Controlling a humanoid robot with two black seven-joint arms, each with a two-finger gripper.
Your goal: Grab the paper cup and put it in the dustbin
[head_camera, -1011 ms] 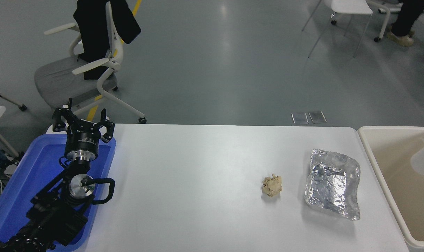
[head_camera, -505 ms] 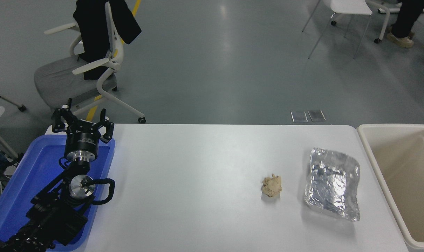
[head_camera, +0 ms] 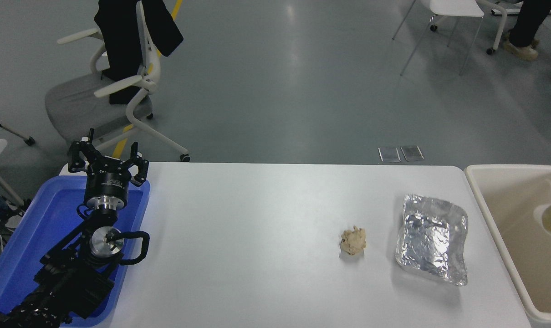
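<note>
Fingers of the left gripper spread open, holding nothing, parked over the blue tray; you cannot tell the right gripper's grip.

You see a white table carrying a beige paper wad and, just to its right, a crinkled foil sheet. Beyond is a grey floor with an office chair at far left. The paper cup shows at the right edge, within the outline of the dustbin, with a small dark part inside it that you cannot identify. Half a second ago the cup was out of view and the dustbin looked bare; the wad, foil and left arm have not moved.
</note>
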